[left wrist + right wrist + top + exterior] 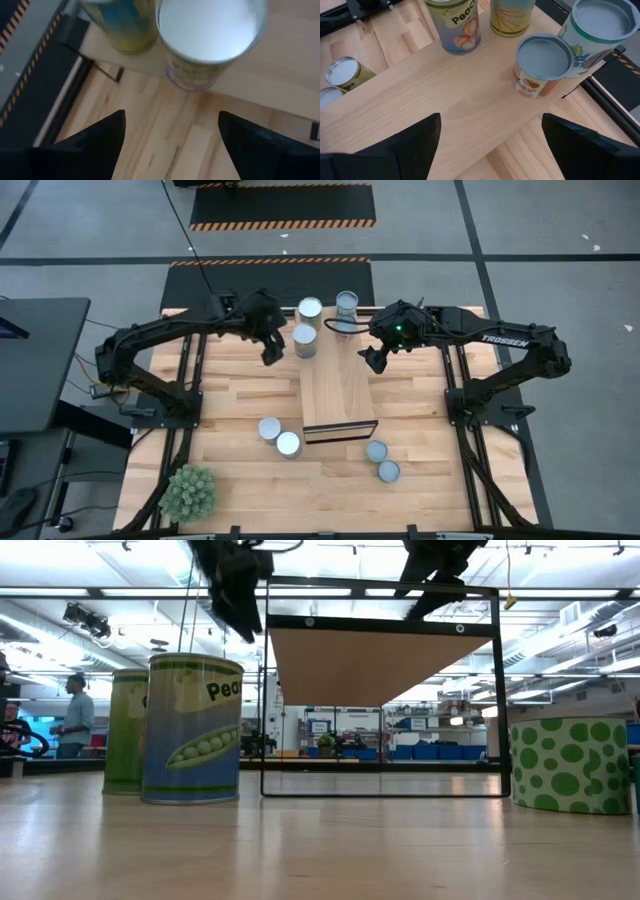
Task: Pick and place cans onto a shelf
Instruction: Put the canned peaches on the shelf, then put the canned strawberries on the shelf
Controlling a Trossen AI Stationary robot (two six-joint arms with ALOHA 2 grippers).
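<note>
Cans already fill the far end of the shelf [338,395]: from above I count four there, at [310,309], [305,337], [347,301] and one partly hidden under my right arm. I judge they are packed toward the far end to keep the near stretch of plank free for the rest. Four more wait on the tabletop [230,405], a pair at [269,428] and [288,443] on one side of the shelf's open end, and a pair at [376,450] and [388,471] on the other.

My left gripper [170,132] hangs with its fingers spread wide and nothing between them; a silver-topped can [210,30] stands on the shelf just ahead of the fingertips, a yellow-labelled one [122,25] beside it. My right gripper [490,132] is likewise spread and empty, held over bare plank, with a peach-labelled can [457,25], an orange-labelled can [542,62] and a green-rimmed can [597,27] all beyond its fingertips.

Both arms reach inward from their outer bases, elbows bent, wrists tipped downward over the far half of the shelf, one on each long side. In the level view, the pea can [192,728] stands upright and both grippers hang above.
</note>
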